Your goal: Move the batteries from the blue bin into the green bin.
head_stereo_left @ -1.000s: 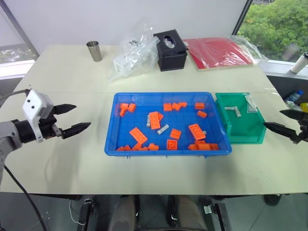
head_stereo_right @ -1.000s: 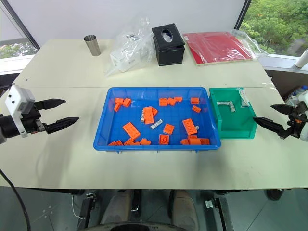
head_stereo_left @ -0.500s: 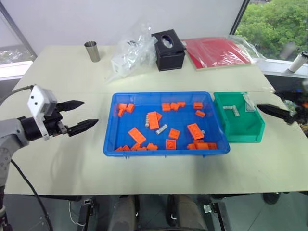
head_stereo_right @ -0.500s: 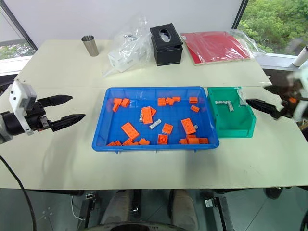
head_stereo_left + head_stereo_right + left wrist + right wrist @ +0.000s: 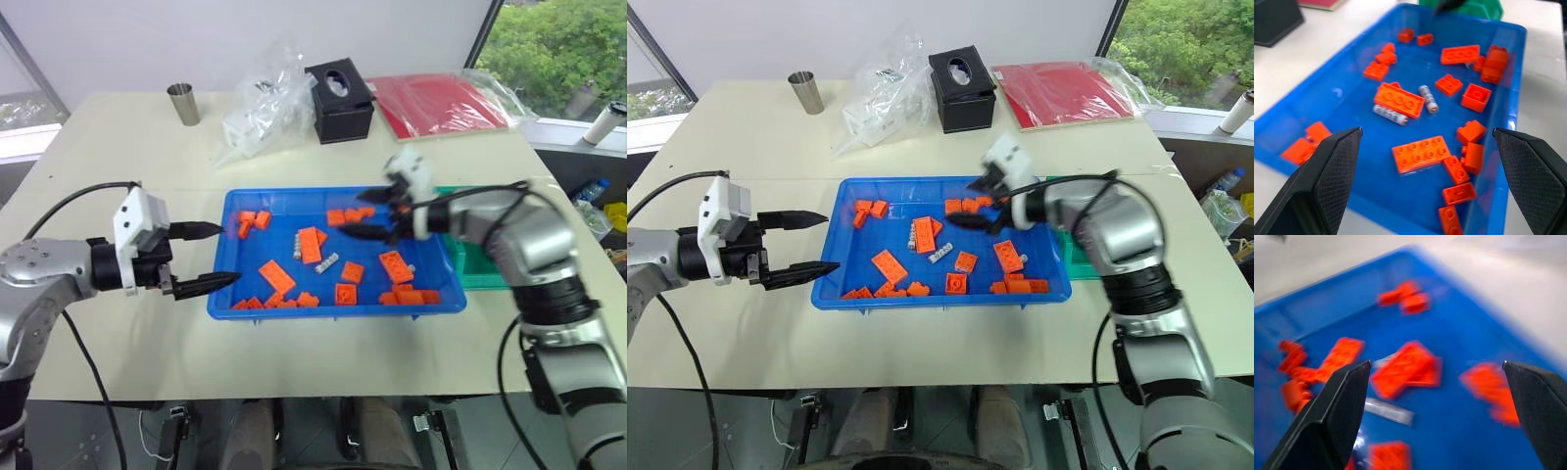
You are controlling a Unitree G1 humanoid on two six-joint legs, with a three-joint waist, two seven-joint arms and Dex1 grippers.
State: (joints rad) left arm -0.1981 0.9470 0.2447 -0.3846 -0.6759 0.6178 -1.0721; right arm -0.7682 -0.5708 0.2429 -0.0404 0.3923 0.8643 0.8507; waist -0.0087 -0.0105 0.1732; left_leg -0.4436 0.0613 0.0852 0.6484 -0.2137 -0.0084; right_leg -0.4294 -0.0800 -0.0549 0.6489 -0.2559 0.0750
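We are reaching our right arm across from the right side, elbow bent, forearm passing over the green bin (image 5: 477,266), so that the right claw (image 5: 377,213) is hanging above the far right part of the blue bin (image 5: 251,305). Its two black fingers are standing wide apart with nothing between them, pointing leftward and slightly down toward the orange bricks (image 5: 280,275).

We are holding our left arm in from the left side, forearm lying low over the worktop (image 5: 127,157), and the left claw (image 5: 206,257) is sitting right at the blue bin's left rim, pointing to the right across it. Its fingers are also spread wide and empty, one finger over the rim's far left corner area, the other by the near left corner.

The batteries (image 5: 1428,98) are lying on the blue bin's floor near its middle, among the bricks; in the left wrist view we are seeing two of them beside a long brick. Most of the green bin is hidden behind our right arm, just beside the blue bin's right end.
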